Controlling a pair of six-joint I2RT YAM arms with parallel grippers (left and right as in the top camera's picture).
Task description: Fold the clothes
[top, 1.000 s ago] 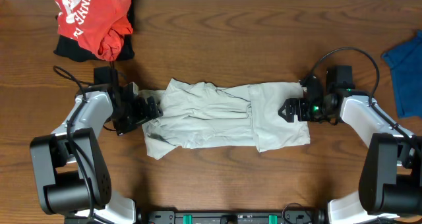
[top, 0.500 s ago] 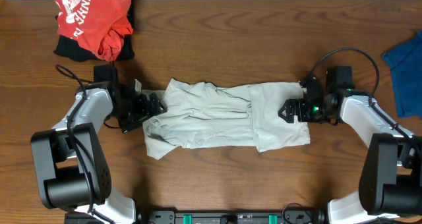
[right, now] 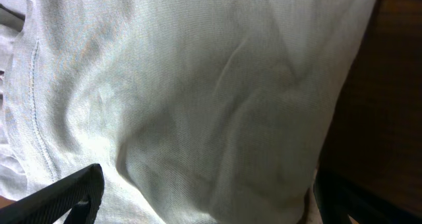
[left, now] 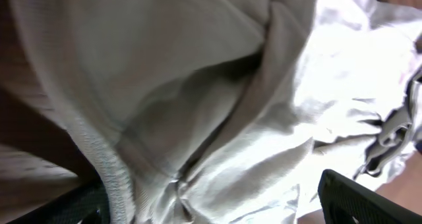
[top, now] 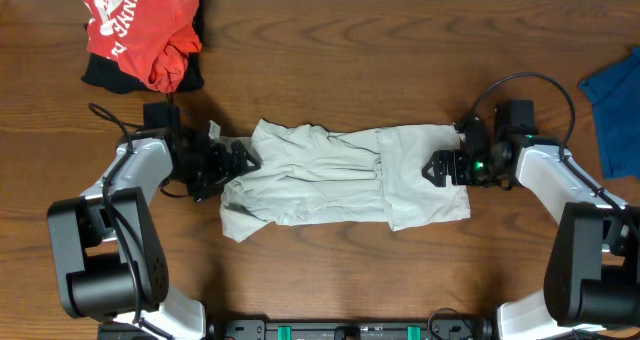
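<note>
So here's the scene. The pale beige shirt (top: 340, 175) is lying bunched into a wide, rumpled strip across the middle of the brown wooden surface (top: 330, 70), running left to right between the two arms. It's pretty wrinkled, with a flap folded over on its right part and a corner hanging lower at the front left.

The left gripper (top: 238, 160) is right at the shirt's left edge, down low against the fabric. Its wrist camera is basically all cloth: folds, a ribbed hem, and the dark fingers (left: 369, 194) poking in at the bottom corners, far apart. So that gripper is spread wide with cloth between the fingers and nothing pinched.

Same deal on the other side. The right gripper (top: 441, 167) sits at the shirt's right end, near the middle of its right edge. Its wrist camera shows smoother fabric filling the frame, a stitched seam down the left and a strip of wood on the right. Its fingers (right: 66, 197) are at the bottom corners too, so it's also wide open and not clamped on anything.

Other stuff: a red garment (top: 140, 25) with white lettering is crumpled on top of a black cloth (top: 100, 75) in the far left corner, well apart from the shirt. A blue cloth (top: 612, 110) is at the right edge, partly out of frame.
</note>
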